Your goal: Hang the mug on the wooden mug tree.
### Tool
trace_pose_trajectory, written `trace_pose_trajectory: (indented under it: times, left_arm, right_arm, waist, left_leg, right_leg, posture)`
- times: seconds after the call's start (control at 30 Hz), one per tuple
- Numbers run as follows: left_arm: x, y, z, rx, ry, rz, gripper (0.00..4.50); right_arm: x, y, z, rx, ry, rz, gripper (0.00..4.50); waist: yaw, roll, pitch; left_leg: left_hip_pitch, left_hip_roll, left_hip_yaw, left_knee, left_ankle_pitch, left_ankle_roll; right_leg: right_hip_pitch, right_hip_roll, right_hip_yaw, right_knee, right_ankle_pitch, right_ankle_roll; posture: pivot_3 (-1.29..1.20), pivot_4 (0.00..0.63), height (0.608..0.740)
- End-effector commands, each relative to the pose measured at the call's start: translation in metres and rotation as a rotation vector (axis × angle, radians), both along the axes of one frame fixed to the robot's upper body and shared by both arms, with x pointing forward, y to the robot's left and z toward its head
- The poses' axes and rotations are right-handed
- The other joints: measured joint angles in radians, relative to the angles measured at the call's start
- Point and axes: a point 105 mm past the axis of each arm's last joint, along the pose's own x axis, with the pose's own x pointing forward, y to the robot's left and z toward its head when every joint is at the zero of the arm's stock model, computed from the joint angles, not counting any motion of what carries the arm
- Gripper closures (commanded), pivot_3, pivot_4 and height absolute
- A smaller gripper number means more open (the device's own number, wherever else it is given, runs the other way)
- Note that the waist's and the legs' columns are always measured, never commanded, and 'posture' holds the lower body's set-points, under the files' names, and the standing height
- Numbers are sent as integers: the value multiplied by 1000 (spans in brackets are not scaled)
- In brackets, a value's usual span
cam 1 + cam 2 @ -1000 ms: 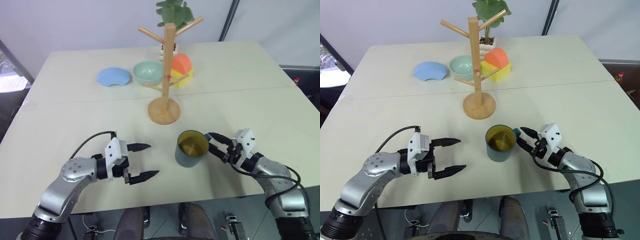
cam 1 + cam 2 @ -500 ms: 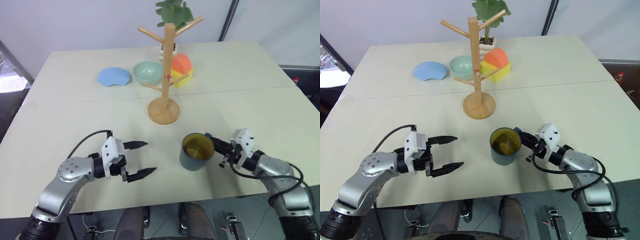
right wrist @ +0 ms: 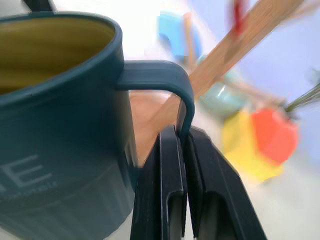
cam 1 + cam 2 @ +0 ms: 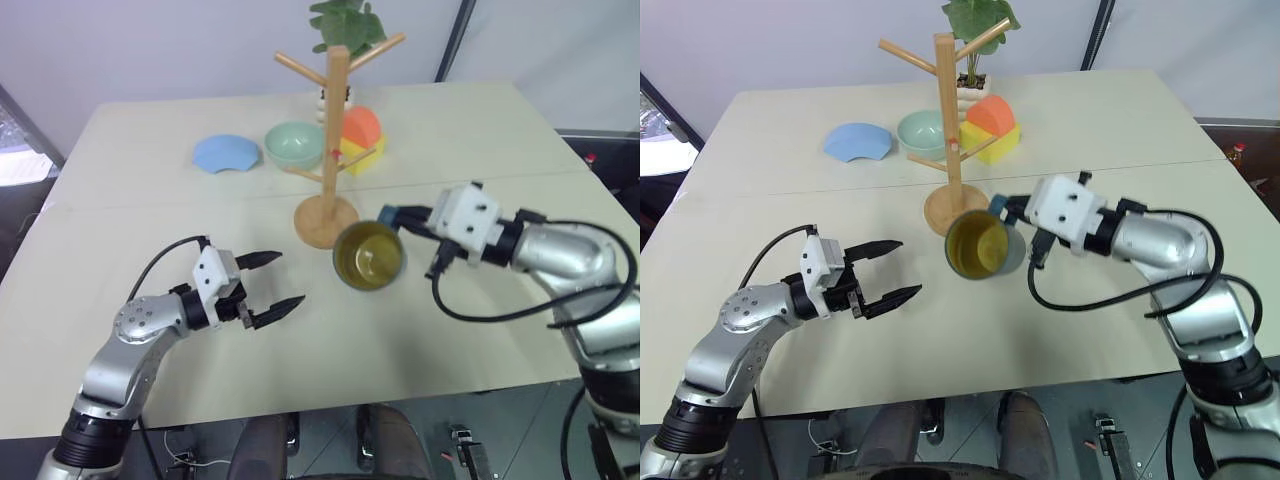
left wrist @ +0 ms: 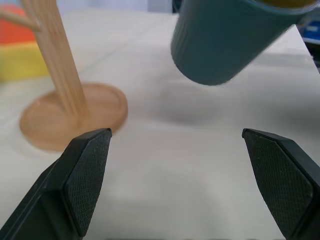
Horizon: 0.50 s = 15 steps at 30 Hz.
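- Right wrist view shows the right end effector [image 3: 184, 150] pinched narrow on the handle of the mug [image 4: 978, 245]; the mug's base is cut off there.
- One mug, dark teal with a yellow inside, hangs tilted in the air above the table [image 4: 1100, 110], just in front of the wooden mug tree [image 4: 950, 120], its mouth facing the camera.
- The mug covers part of the tree's round base in the head views.
- One left end effector [image 4: 883, 270] hovers over the table with fingers spread wide, holding nothing, well apart from the mug.
- Behind the tree stand one pale green bowl [image 4: 923, 133], one blue plate [image 4: 860, 141], and one orange-and-yellow block [image 4: 992, 127].
- A potted plant [image 4: 978, 30] stands half hidden behind the post.
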Motion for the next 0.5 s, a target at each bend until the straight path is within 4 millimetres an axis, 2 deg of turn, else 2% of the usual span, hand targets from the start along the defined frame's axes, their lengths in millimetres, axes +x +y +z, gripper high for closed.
trace_pose_trajectory:
  times: [0.03, 0.33, 0.5]
  left_arm:
    - [4, 5, 19, -21, -75, 35, 0]
    - [13, 15, 49, -45, -165, 84, 0]
    - [14, 18, 53, -41, -177, 96, 0]
  right_arm:
    - [0, 8, 21, -18, -60, -12, 4463]
    - [21, 31, 40, 11, -50, -101, 4463]
    - [22, 41, 43, 14, -41, -107, 4463]
  waist:
    - [0, 0, 0]
    - [-1, 0, 0]
    - [0, 0, 0]
  left_leg:
    - [0, 0, 0, 0, 0, 0]
    - [0, 1, 2, 1, 0, 0]
    - [0, 1, 2, 1, 0, 0]
  right_leg:
    - [0, 0, 0, 0, 0, 0]
    - [-1, 0, 0, 1, 1, -1]
    - [-2, 0, 0, 3, 1, -1]
  posture:
    - [0, 150, 740]
    - [0, 150, 740]
    - [0, 150, 740]
